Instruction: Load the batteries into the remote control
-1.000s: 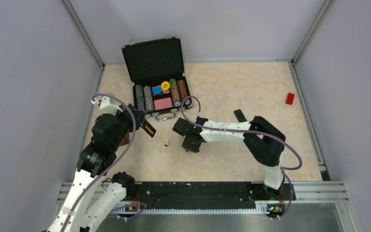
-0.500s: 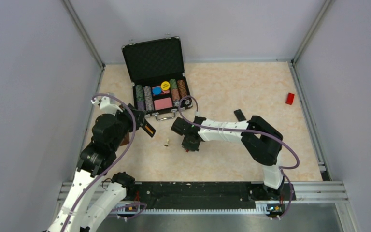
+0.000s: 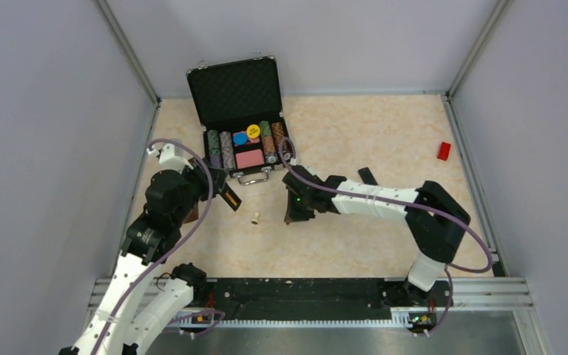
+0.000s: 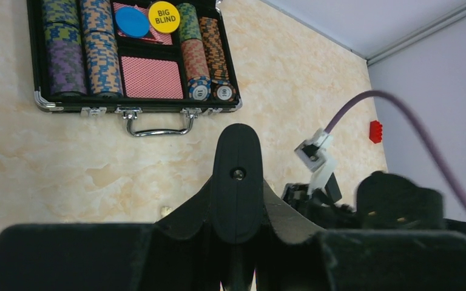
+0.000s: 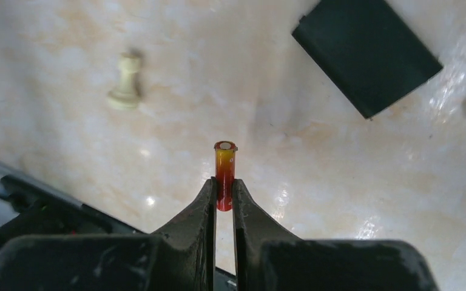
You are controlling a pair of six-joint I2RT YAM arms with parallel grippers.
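Your right claw [image 5: 224,185] grasps one red-orange battery [image 5: 225,160]; your left claw [image 4: 236,200] is clenched on the remote control [image 4: 236,151].
The battery sticks out of that claw over the marbled table [image 5: 340,182], with a cream pawn [image 5: 124,82] and the black back cover [image 5: 367,54] lying well apart beyond it.

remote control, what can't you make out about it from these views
- Left wrist: the remote control points away from the camera, so its button face is hidden.
- Top external: too small to tell whether its orange strip is a loaded battery.
- Right wrist: it lies outside the frame.
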